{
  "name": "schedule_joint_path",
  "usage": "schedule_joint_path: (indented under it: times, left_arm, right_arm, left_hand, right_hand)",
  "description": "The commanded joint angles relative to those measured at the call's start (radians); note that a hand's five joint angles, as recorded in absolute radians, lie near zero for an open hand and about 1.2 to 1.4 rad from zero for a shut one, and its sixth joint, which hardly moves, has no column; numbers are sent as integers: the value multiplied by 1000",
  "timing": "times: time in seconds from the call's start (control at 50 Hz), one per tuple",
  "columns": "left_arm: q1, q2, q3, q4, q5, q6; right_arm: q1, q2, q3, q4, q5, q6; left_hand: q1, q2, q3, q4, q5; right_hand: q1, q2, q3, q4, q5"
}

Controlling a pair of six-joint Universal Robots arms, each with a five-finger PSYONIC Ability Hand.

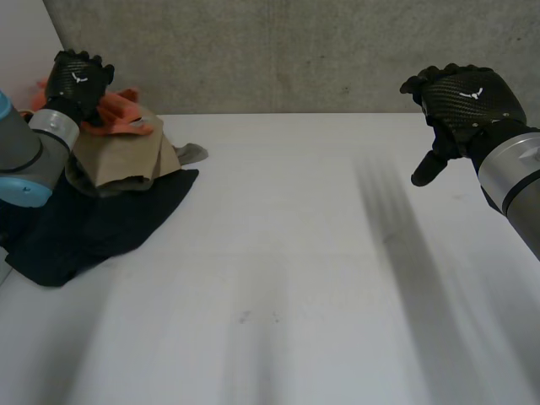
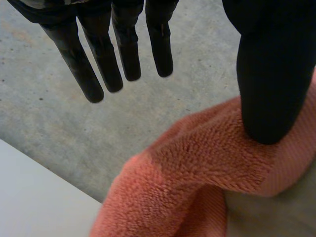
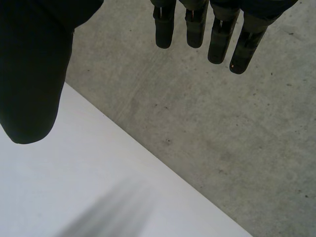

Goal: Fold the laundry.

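Note:
A heap of laundry lies at the table's far left corner: an orange towel (image 1: 126, 114) on top, a tan cloth (image 1: 122, 156) under it and a dark garment (image 1: 93, 224) spread toward the front. My left hand (image 1: 78, 80) hovers over the back of the heap, above the orange towel (image 2: 197, 182). Its fingers (image 2: 101, 64) hang straight and apart, and its thumb (image 2: 274, 74) rests against the towel's pile without pinching it. My right hand (image 1: 460, 101) is raised at the far right, over bare table, with straight fingers (image 3: 217, 34) and nothing in it.
The white table (image 1: 295, 278) runs wide from the heap to the right edge. A grey concrete wall (image 1: 278, 51) stands right behind the table's far edge. A grey scrap of cloth (image 1: 192, 153) pokes out beside the tan piece.

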Motion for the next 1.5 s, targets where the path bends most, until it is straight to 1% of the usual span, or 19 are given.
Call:
schedule_joint_path:
  times: [0.02, 0.18, 0.28, 0.44, 0.52, 0.58, 0.7, 0.76, 0.78, 0.82, 0.9, 0.96, 1.04, 1.08, 1.18, 1.34, 1.42, 1.44, 1.5]
  left_arm:
    - [-2, -69, 57, 2, 9, 0]
    - [10, -133, 103, 2, 10, 0]
    - [17, -135, 105, 4, 9, -1]
    - [7, -95, 67, 22, -14, -3]
    - [-16, 35, -19, 42, -54, -17]
    - [-95, 191, -132, 106, -71, -116]
    - [-195, 417, -292, 139, -74, -296]
    - [-275, 515, -390, 140, -73, -404]
    - [-325, 543, -441, 142, -68, -459]
    - [-409, 558, -508, 143, -62, -522]
    - [-554, 545, -591, 143, -62, -575]
    - [-614, 503, -618, 140, -62, -581]
    - [-722, 399, -633, 129, -63, -598]
    - [-744, 400, -633, 128, -65, -604]
    - [-728, 471, -639, 126, -77, -606]
    - [-537, 646, -753, 131, -96, -555]
    - [-421, 666, -806, 134, -96, -436]
    - [-372, 663, -820, 129, -90, -366]
    - [-297, 605, -823, 119, -82, -235]
  right_arm:
    - [0, 23, 0, -1, 1, -1]
    - [0, 50, -2, -1, 0, -3]
    - [0, 55, -3, -1, 0, -3]
    - [0, 56, -2, -1, 0, -3]
    - [-2, 55, -3, -1, 0, -3]
    - [-2, 53, -8, -1, 0, -1]
    - [-2, 47, -11, -1, 0, -1]
    - [-6, 41, -16, 0, -2, -1]
    - [-8, 38, -16, 0, -2, -1]
    - [-14, 26, -17, 0, -2, -1]
    - [-15, 4, -19, 0, -2, 0]
    - [-17, -3, -22, 0, -3, 2]
    - [-20, -5, -31, 0, -12, 0]
    - [-22, -3, -32, 0, -15, -1]
    - [-48, -3, -36, 3, -25, -1]
    - [-38, 27, -32, 95, -80, -72]
    - [-35, 59, -29, 206, -86, -151]
    - [-35, 75, -23, 244, -81, -174]
    - [-31, 105, 0, 304, -78, -194]
  left_hand:
    - [290, 297, 299, 297, 296]
    - [542, 549, 551, 550, 548]
    - [917, 924, 926, 924, 923]
    - [918, 925, 927, 925, 924]
    - [918, 925, 927, 925, 924]
    - [918, 925, 927, 925, 924]
    - [918, 925, 927, 925, 924]
    - [918, 925, 927, 925, 924]
    - [918, 925, 927, 925, 924]
    - [918, 925, 927, 925, 924]
    - [918, 925, 927, 925, 924]
    - [918, 925, 927, 925, 924]
    - [-119, -112, -110, -111, -113]
    - [-238, -231, -229, -231, -232]
    - [-247, -240, -238, -240, -241]
    - [-215, -208, -206, -207, -209]
    - [-186, -179, -177, -178, -180]
    - [-183, -176, -174, -175, -177]
    - [-159, -152, -151, -152, -153]
  right_hand:
    - [-18, -47, -40, -59, -65]
    - [-18, -47, -40, -59, -65]
    - [-18, -47, -40, -59, -65]
    - [-18, -47, -40, -59, -65]
    - [-18, -47, -40, -59, -65]
    - [-18, -47, -40, -59, -65]
    - [-18, -47, -40, -59, -65]
    - [-18, -47, -40, -59, -65]
    - [-18, -47, -40, -59, -65]
    - [-18, -47, -40, -59, -65]
    - [-18, -47, -40, -59, -65]
    - [-18, -47, -40, -59, -65]
    - [-18, -47, -40, -59, -65]
    - [-18, -47, -40, -59, -65]
    - [-18, -47, -40, -59, -65]
    - [-18, -47, -40, -59, -65]
    - [-18, -47, -40, -59, -65]
    - [-18, -47, -40, -59, -65]
    - [-18, -47, -40, -59, -65]
